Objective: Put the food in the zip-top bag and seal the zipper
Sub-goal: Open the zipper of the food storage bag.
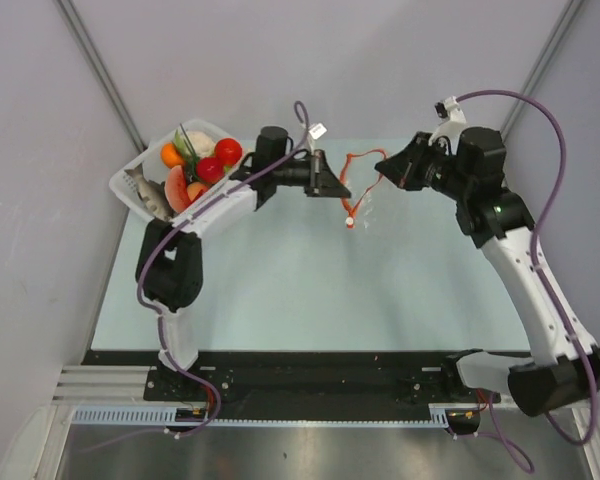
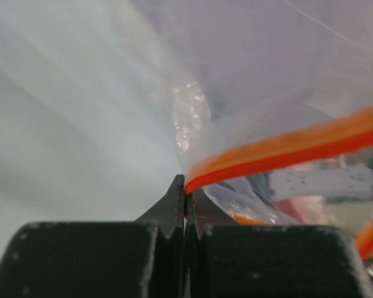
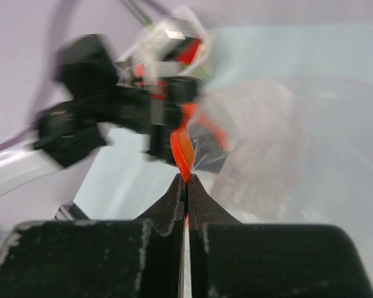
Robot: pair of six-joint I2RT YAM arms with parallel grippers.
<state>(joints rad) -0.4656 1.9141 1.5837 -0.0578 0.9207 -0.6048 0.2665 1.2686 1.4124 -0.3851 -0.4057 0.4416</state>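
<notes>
The bag [image 1: 366, 203] is held by its zipper [image 1: 359, 158], pinched in left fingers [image 2: 171, 208] and right fingers [image 3: 174, 202] — food [image 1: 208, 165] is to be fetched next.

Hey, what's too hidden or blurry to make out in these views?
Inside the zip-top bag: too small and clear in the top view; only blurred red behind film in the left wrist view.
Beyond the right tool: motion-blurred, right wrist view.
Some food in the basket: partly under the left arm, top view.
</notes>
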